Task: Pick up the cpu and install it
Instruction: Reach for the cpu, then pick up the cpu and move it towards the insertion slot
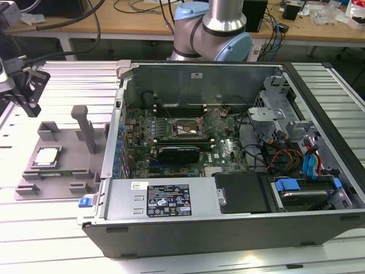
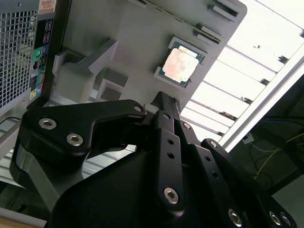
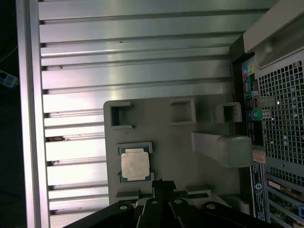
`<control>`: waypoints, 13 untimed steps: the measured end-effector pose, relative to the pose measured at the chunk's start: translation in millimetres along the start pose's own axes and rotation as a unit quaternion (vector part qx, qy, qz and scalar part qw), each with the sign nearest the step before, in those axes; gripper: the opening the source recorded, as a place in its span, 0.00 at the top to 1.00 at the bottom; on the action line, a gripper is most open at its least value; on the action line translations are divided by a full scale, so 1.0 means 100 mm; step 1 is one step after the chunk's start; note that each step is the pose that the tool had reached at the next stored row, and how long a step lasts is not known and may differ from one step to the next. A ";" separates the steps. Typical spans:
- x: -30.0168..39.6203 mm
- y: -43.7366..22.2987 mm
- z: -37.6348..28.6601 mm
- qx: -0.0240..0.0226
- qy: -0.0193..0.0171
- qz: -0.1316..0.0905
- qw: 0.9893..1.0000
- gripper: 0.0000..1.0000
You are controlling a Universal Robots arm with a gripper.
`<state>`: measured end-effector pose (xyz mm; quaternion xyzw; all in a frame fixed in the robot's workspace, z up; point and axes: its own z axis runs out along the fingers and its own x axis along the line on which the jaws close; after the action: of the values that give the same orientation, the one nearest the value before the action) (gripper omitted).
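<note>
The cpu (image 1: 47, 156) is a small square chip with a silvery top. It lies flat in a recess of the grey fixture plate (image 1: 68, 165) on the exterior view's left, outside the computer case. Both wrist views look down on the cpu (image 2: 180, 62) (image 3: 135, 165) in its recess. My gripper (image 1: 29, 98) hangs in the air above and behind the fixture, apart from the chip. Its black fingers meet in one narrow tip (image 2: 165, 99) (image 3: 162, 183), shut on nothing. The black socket frame (image 1: 185, 130) sits on the motherboard inside the case.
The open computer case (image 1: 228, 228) lies on its side on the ribbed aluminium table (image 1: 51, 234). Grey upright posts (image 1: 84, 128) rise from the fixture near the chip. Cables, a drive cage and blue clips fill the case's right part. The arm's base (image 1: 214, 34) stands behind the case.
</note>
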<state>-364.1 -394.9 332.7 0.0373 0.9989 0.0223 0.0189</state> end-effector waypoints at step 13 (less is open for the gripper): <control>0.014 0.000 0.005 0.000 0.000 0.000 1.000 0.89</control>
<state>-365.4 -394.7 332.2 0.0374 0.9989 0.0224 0.0190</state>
